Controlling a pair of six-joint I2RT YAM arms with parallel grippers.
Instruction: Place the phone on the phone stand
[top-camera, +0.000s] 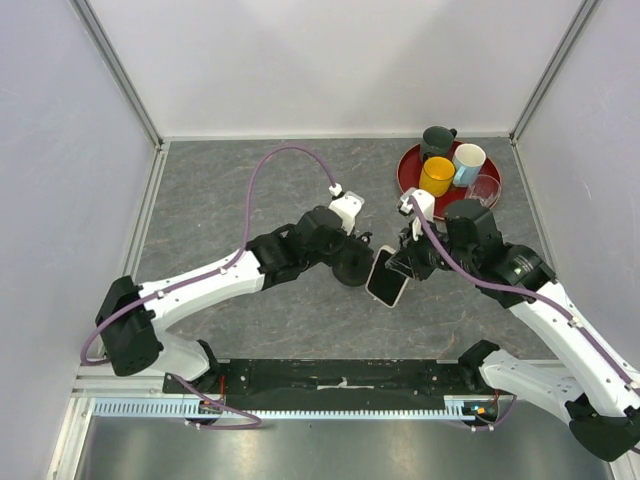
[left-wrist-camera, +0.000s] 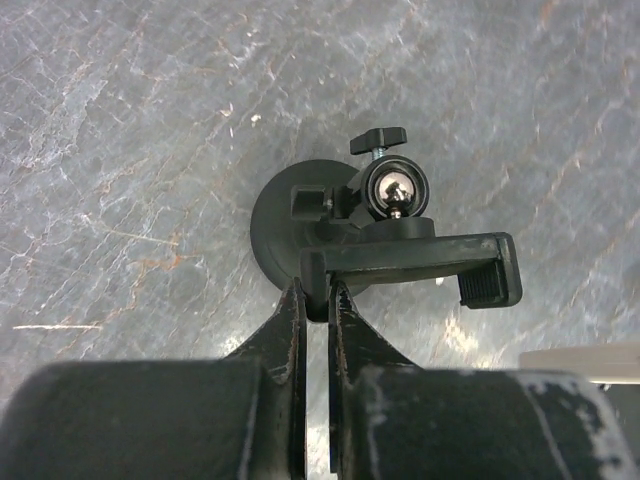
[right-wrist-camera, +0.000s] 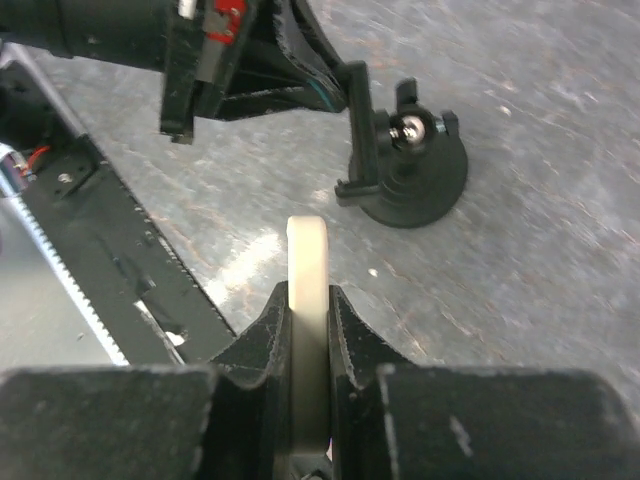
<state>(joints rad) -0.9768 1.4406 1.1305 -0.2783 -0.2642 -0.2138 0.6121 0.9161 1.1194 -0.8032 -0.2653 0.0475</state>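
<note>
Tabletop (top-camera: 250, 190): one phone (top-camera: 387, 277), one phone stand (left-wrist-camera: 410, 258)

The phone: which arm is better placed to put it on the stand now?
Right. The right gripper is shut on the phone beside the phone stand, while the left gripper is shut on the stand's cradle.

Left arm (top-camera: 200, 285): base at near left, stretched low on a diagonal toward the middle, wrist tipped downward.
Left gripper (left-wrist-camera: 313, 292): jaws almost together, pinching one end of the cradle bar of the phone stand (left-wrist-camera: 410, 258).
Right arm (top-camera: 545, 300): base at near right, elbow bent, forearm reaching inward to the left.
Right gripper (right-wrist-camera: 308, 300): jaws clamped on both faces of the phone (right-wrist-camera: 307, 250), seen edge-on.
The two grippers are near each other but apart.
</note>
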